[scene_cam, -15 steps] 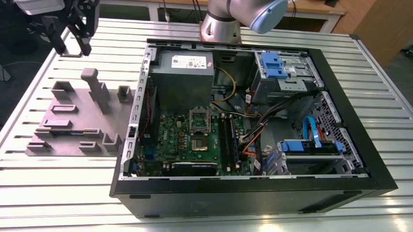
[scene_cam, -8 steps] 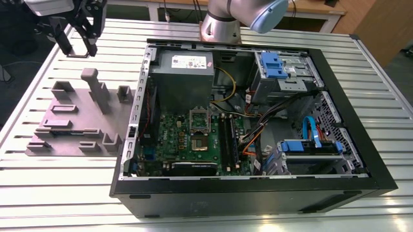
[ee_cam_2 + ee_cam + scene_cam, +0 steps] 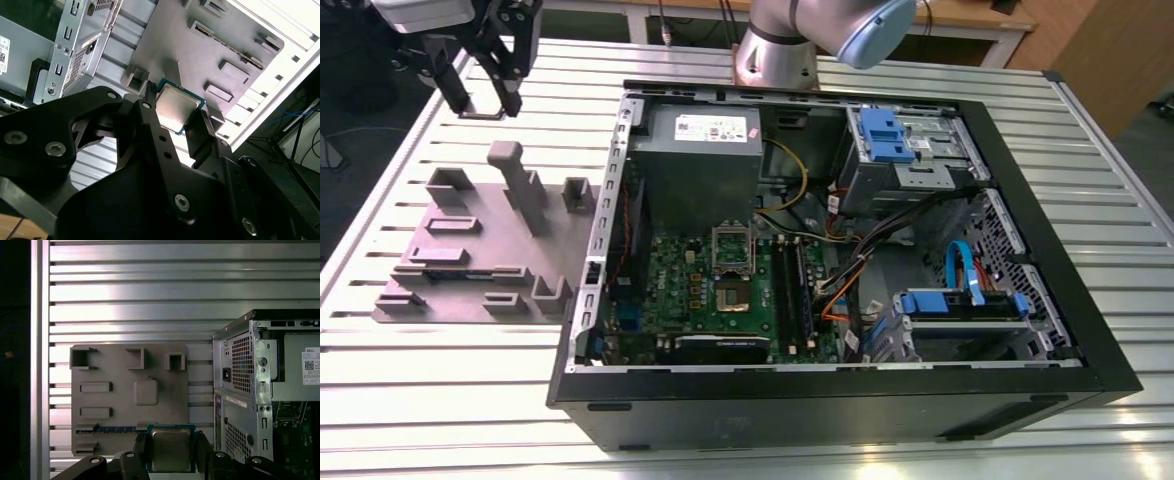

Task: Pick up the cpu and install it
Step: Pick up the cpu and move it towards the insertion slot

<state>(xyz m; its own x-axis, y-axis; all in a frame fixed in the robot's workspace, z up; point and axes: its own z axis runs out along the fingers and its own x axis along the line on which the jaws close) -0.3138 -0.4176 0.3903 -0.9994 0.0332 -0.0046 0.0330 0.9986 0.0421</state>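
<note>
The cpu (image 3: 171, 449) is a small square chip with a silver top and thin blue-green rim, also seen in the second wrist view (image 3: 179, 106). My gripper (image 3: 171, 456) is shut on it, one black finger on each of two opposite edges. In the exterior view the gripper (image 3: 482, 105) hangs high at the left, above the slatted table beyond the grey fixture plate (image 3: 467, 255), with the cpu (image 3: 483, 114) a thin sliver between its tips. The plate (image 3: 120, 405) lies well below the held chip. The motherboard socket (image 3: 731, 295) sits inside the open case with its silver frame (image 3: 730, 245) raised.
The open black computer case (image 3: 854, 400) fills the middle and right of the slatted metal table (image 3: 440, 380). A grey power supply box (image 3: 700, 150), blue drive brackets (image 3: 881, 135) and loose cables (image 3: 854, 270) are inside. Tall posts (image 3: 520, 185) rise from the fixture plate. The arm's base (image 3: 777, 50) stands behind the case.
</note>
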